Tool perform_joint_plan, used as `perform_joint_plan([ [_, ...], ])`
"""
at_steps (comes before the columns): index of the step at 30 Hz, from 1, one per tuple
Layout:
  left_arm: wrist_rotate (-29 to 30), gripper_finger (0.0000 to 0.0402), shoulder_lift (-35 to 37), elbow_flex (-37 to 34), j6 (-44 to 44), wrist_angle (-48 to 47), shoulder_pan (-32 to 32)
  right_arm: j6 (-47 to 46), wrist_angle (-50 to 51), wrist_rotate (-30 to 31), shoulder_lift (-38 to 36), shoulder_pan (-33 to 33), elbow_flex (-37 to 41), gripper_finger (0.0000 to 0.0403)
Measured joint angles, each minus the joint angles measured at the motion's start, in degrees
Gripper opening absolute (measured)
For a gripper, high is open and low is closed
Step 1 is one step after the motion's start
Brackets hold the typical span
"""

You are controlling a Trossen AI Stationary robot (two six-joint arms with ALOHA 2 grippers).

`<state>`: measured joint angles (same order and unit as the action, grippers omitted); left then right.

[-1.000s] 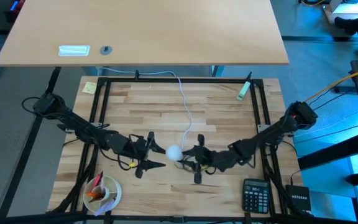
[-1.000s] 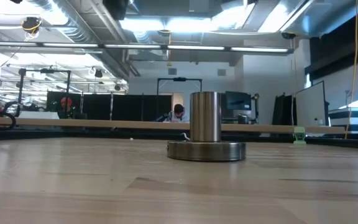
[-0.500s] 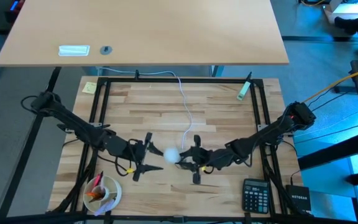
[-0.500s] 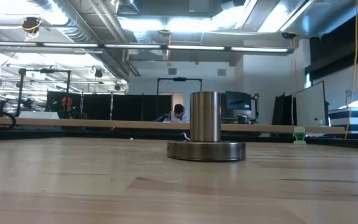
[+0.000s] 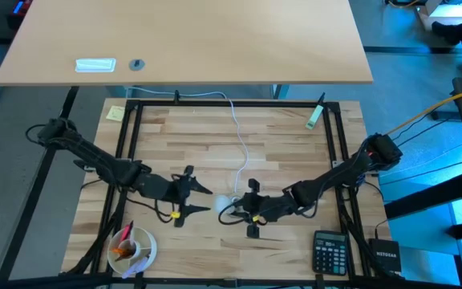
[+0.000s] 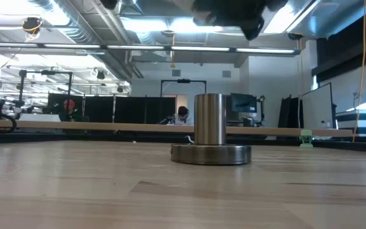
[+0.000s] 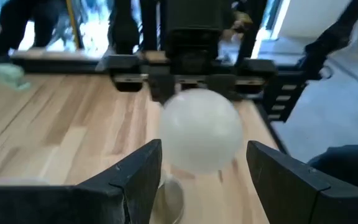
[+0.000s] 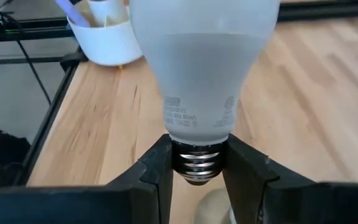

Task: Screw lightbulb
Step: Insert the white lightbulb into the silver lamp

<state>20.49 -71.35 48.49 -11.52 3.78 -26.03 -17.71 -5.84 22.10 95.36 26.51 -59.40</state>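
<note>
- The right arm has come down since the earlier high view, and the lightbulb (image 5: 226, 201) now sits a little lower and less exposed than a second ago; a dark arm part has also come into the top of the low view, where none showed before.
- Right pincer (image 8: 195, 163) is closed on the lightbulb (image 8: 201, 68), its two dark fingers clamped on the silvery screw base just under the glass.
- Left pincer (image 7: 204, 163) stands wide, its jaws just short of the white globe (image 7: 201, 138) without touching it, so only the right arm carries the bulb.
- Judging from the task, the step in hand is bringing the threads to the socket (image 6: 211, 153). To do it well, keep the bulb's axis in line with the upright metal sleeve, settle the base gently before turning, and turn with light force so the threads do not cross.
- The grip covers the very threads that must enter, so I expect a regrasp on the glass will be needed; the open left pincer is well placed for that.
- Bulb: smooth, matte white, pear-shaped, faint grey print near the neck, ridged shiny base.
- Socket: brushed grey cylinder on a flat round disc, with a white cord (image 5: 237, 132) trailing away.
- Tabletop (image 5: 199, 144): pale jointed wood strips.
</note>
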Motion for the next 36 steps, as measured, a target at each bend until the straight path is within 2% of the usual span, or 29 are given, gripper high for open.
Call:
perform_joint_plan([
  [4, -3.2, 0.0225, -0.5, 6.9, -1.9, -11.8, 1.5, -0.9, 0.6, -0.8, 1.3, -0.3, 0.0, 0.0113],
  [7, -6.3, 0.0227, -2.7, 10.3, -1.0, -16.7, 2.3, -0.9, 0.3, -0.8, 1.4, -0.5, 0.0, 0.0113],
  [11, -7.3, 0.0245, -5.6, 11.3, 1.4, -17.1, 3.6, -0.5, 0.5, -1.0, 1.4, -0.8, 0.0, 0.0113],
  [18, -7.3, 0.0275, -6.4, 11.4, 1.3, -18.3, 4.5, -1.0, 2.4, -1.0, 1.4, -0.7, 0.0, 0.0113],
  [32, -7.5, 0.0276, -12.0, 11.4, 2.5, -14.3, 4.7, -1.5, 3.9, -1.8, 1.4, -1.1, 0.0, 0.0113],
  [36, -10.5, 0.0276, -12.1, 11.4, 1.1, -13.9, 5.5, -1.9, 3.7, -2.4, 2.0, -1.1, 0.0, 0.0113],
])
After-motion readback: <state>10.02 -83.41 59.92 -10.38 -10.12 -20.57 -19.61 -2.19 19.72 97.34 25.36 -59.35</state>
